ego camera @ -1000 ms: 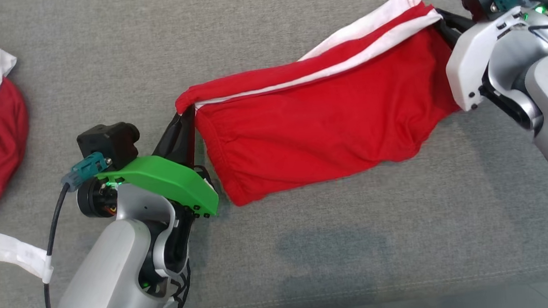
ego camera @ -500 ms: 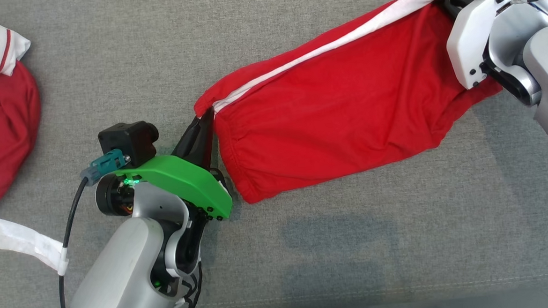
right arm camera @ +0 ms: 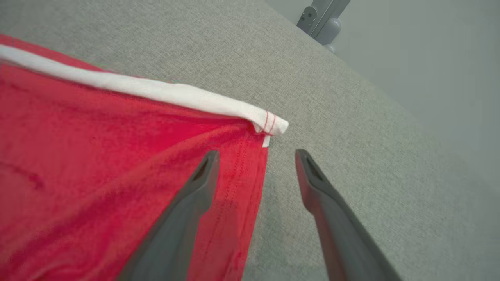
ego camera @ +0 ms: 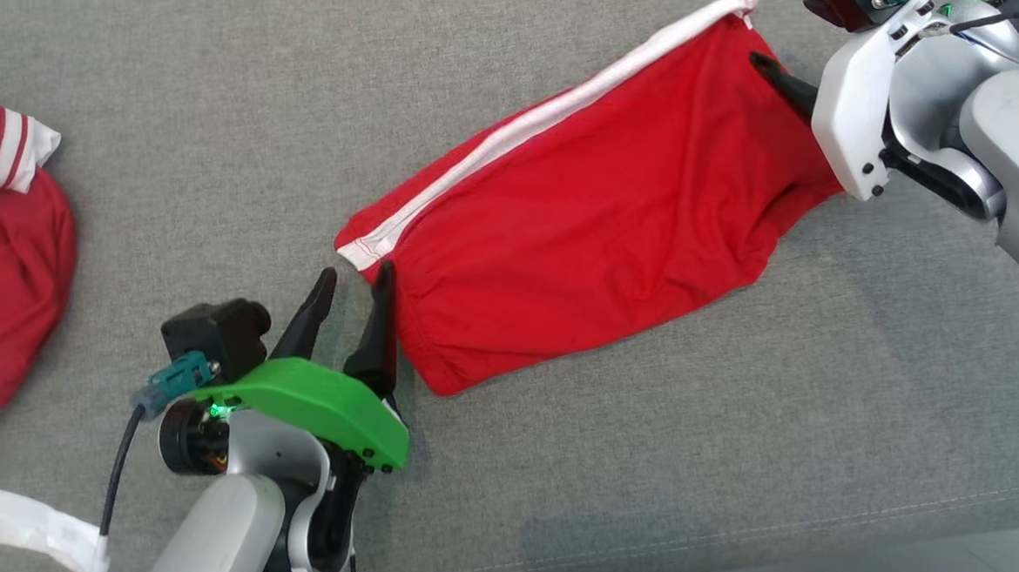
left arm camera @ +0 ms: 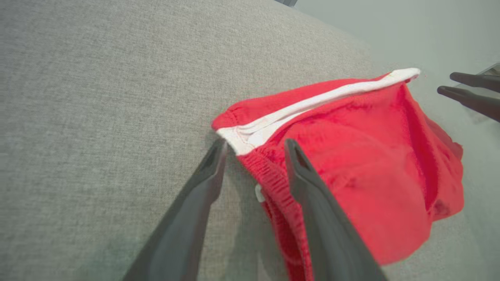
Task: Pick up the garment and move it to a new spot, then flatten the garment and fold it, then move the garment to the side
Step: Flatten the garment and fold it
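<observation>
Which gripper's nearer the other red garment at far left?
Left. The left gripper is at the shorts' left corner, on the other garment's side; the right gripper is at the shorts' far right corner.

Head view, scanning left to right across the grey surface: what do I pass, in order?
Other red garment → left pincer, open beside the shorts' waistband → red shorts → right pincer, open at the shorts' far end.
</observation>
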